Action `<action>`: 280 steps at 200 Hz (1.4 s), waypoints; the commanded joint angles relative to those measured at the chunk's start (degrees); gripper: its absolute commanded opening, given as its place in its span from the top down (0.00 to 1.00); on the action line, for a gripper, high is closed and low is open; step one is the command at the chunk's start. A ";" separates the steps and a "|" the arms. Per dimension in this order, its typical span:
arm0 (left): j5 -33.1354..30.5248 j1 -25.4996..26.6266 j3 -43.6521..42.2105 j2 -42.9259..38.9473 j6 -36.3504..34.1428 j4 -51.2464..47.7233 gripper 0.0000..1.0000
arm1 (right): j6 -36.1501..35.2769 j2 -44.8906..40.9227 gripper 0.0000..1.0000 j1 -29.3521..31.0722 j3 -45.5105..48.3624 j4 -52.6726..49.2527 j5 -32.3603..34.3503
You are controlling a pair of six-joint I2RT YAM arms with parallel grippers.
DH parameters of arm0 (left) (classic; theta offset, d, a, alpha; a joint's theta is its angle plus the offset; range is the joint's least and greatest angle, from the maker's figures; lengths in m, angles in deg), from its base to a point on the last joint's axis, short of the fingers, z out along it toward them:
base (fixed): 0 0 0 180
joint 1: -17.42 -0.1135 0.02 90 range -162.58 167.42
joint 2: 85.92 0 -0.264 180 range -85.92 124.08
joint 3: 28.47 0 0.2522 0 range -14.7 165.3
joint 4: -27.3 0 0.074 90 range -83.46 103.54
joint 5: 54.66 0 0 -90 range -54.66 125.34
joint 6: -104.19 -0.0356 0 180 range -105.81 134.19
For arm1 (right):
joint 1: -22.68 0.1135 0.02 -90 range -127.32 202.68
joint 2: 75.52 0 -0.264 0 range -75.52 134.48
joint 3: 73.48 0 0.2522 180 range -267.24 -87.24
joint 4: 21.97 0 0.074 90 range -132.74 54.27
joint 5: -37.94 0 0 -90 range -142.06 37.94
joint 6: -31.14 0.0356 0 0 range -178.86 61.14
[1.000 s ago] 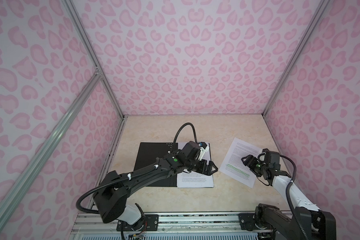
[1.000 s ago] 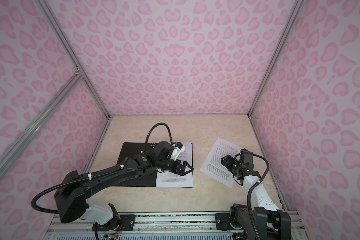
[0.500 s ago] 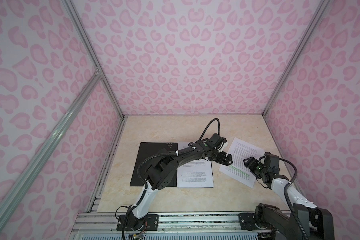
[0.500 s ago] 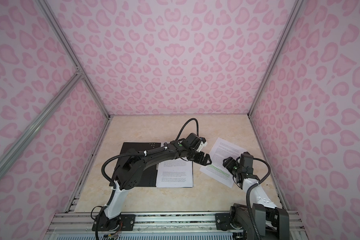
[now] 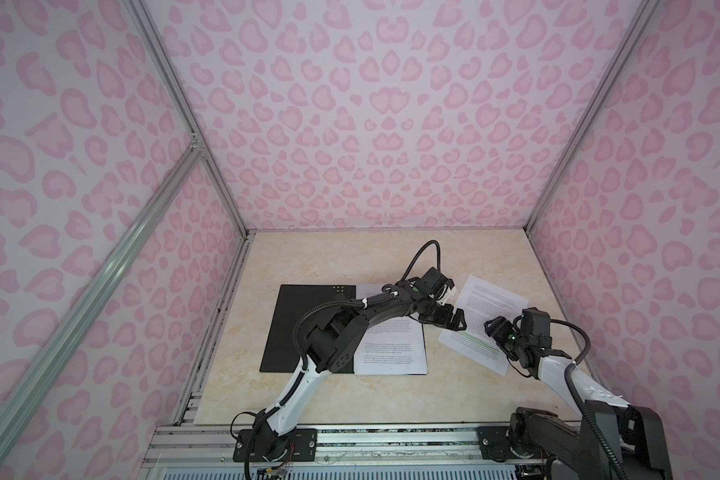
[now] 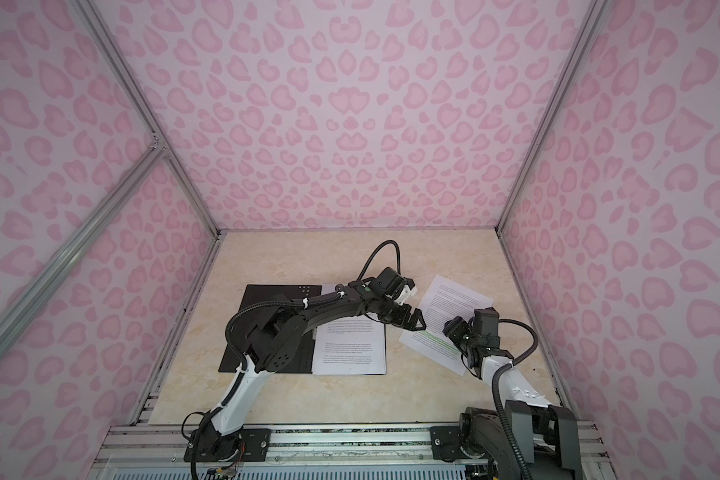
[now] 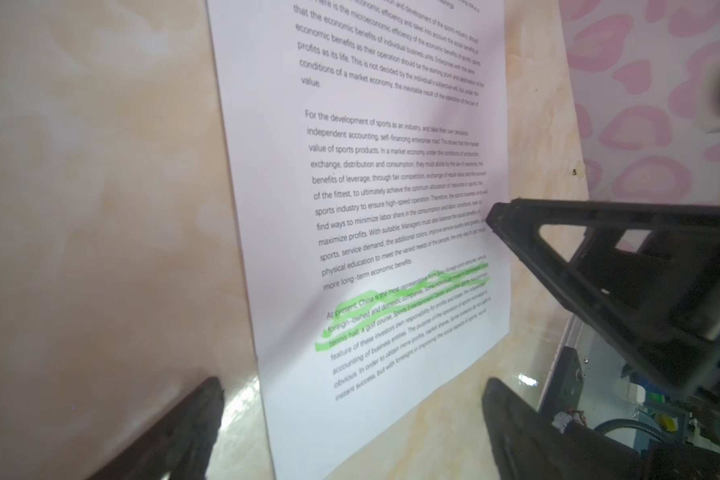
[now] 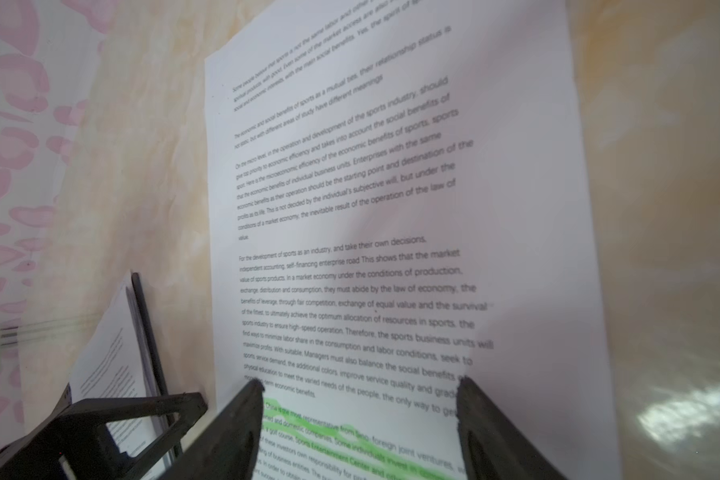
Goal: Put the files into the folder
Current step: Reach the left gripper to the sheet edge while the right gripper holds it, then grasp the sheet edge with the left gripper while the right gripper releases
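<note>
A white sheet (image 8: 391,208) of black print lies flat on the marbled beige desk (image 8: 661,208), with some lines marked in green. The right gripper (image 8: 358,386) stands over those lines, jaws spread wide with nothing between them. Beside the sheet's long edge lies the black folder (image 8: 148,328) with printed pages (image 8: 109,365) on it. One jaw of the left gripper (image 8: 154,409) shows in front.
</note>
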 commanded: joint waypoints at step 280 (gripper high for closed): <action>19.33 -0.15 -16.77 -9.31 34.72 48.15 0.02 | 2.87 12.34 0.29 4.88 -0.34 7.28 -2.86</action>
